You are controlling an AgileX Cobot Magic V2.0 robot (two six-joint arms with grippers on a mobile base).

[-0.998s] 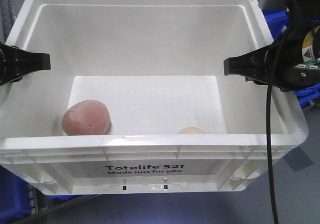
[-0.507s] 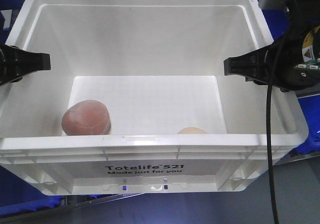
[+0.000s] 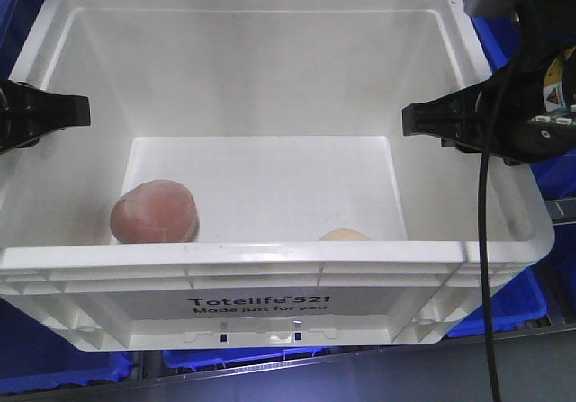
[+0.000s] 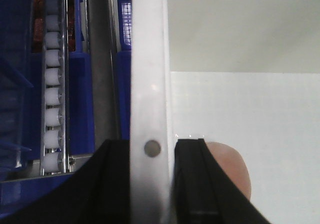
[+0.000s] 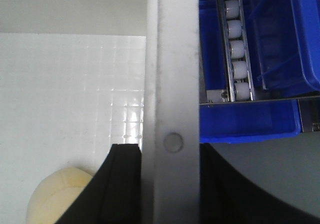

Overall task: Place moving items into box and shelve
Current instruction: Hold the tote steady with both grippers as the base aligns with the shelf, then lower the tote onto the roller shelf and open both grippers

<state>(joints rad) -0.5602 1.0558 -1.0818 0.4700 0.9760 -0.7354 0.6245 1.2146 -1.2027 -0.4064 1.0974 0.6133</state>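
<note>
A white plastic box (image 3: pixel 270 272) marked "Totelife 521" fills the front view, held up between both arms. My left gripper (image 4: pixel 149 184) is shut on the box's left rim (image 4: pixel 147 83), one finger inside and one outside. My right gripper (image 5: pixel 170 184) is shut on the right rim (image 5: pixel 172 73) the same way. Inside lie a pinkish round item (image 3: pixel 155 211) at the front left, also in the left wrist view (image 4: pixel 232 171), and a cream round item (image 3: pixel 345 235) at the front right, also in the right wrist view (image 5: pixel 57 196).
Blue bins (image 3: pixel 63 366) and roller rails (image 4: pixel 52 83) of a flow rack lie below and beside the box. A roller rail (image 5: pixel 235 43) and blue bin (image 5: pixel 250 121) sit to the right. Grey floor (image 5: pixel 270 179) shows beyond.
The box and grippers keep the same place in view. The background has shifted: more blue bins and rack rails now show under and around the box.
</note>
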